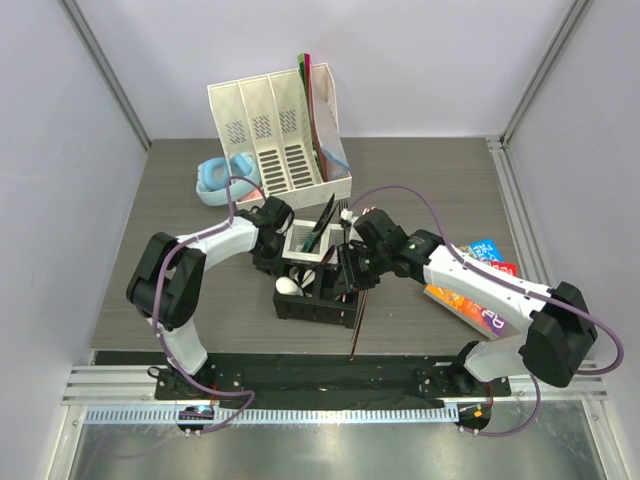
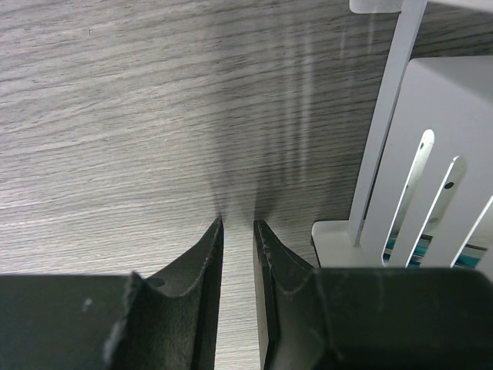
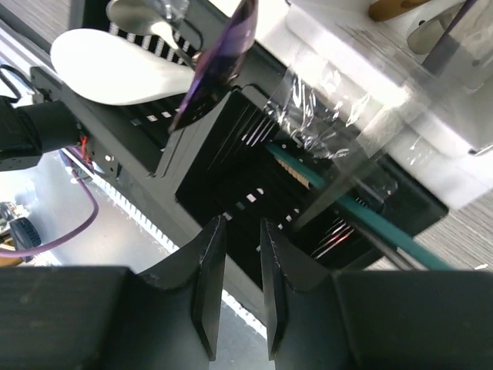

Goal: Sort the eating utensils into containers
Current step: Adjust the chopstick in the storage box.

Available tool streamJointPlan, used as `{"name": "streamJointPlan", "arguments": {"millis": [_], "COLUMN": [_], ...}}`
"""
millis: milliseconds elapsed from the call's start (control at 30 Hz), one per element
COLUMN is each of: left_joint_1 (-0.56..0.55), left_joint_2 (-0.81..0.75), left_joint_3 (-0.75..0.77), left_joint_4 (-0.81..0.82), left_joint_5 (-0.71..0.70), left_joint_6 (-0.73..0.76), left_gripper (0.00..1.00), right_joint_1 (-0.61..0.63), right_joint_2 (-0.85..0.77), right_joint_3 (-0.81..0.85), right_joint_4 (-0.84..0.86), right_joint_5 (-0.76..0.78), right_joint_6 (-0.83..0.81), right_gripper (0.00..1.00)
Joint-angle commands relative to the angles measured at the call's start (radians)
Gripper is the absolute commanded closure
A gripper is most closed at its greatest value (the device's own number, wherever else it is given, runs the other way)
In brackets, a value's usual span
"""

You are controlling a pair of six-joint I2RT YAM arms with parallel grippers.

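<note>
From above, the small square 4-cell caddy of white and black slotted plastic (image 1: 310,308) sits between both arms. The right gripper (image 1: 348,268) is nearer, directly over its right-hand black cells, and a thin brown chopstick (image 1: 360,322) slants from beneath it toward the near edge. The left wrist view shows the left gripper (image 2: 238,223) low over the grey wood-grain table (image 2: 115,116), jaws a narrow slit apart and empty. The right wrist view looks down into a black cell just ahead of the right gripper (image 3: 240,223), jaws slightly parted with nothing seen between. A white ceramic soup spoon (image 3: 115,65) and a purple plastic utensil (image 3: 227,46) stand in the cell beyond.
</note>
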Motion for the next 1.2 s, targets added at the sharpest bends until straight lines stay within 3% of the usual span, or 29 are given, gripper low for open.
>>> {"name": "streamJointPlan", "arguments": {"millis": [0, 233, 600, 900, 967, 1167], "left_joint_1": [0.004, 0.004, 0.004, 0.004, 0.004, 0.004], "left_joint_2": [0.027, 0.032, 0.032, 0.035, 0.036, 0.038], "left_joint_3": [0.020, 0.025, 0.028, 0.020, 0.020, 0.020], "left_joint_4": [0.049, 0.046, 0.049, 0.066, 0.066, 0.070], "left_joint_5": [0.005, 0.001, -0.004, 0.004, 0.004, 0.004], "left_joint_6": [-0.006, -0.002, 0.000, -0.002, -0.003, 0.001], "left_gripper": [0.78, 0.78, 0.78, 0.78, 0.78, 0.78], "right_joint_1": [0.006, 0.003, -0.042, -0.147, -0.205, -0.246], "right_joint_2": [0.037, 0.103, 0.043, -0.029, -0.036, 0.071], "right_joint_3": [0.003, 0.046, 0.210, 0.265, 0.270, 0.365], "right_joint_4": [0.023, -0.007, -0.087, -0.207, -0.216, -0.306], "right_joint_5": [0.024, 0.039, 0.073, 0.145, 0.153, 0.144], "right_joint_6": [-0.029, -0.047, -0.084, -0.078, -0.068, -0.133], "right_gripper": [0.70, 0.70, 0.64, 0.62, 0.56, 0.54]}}
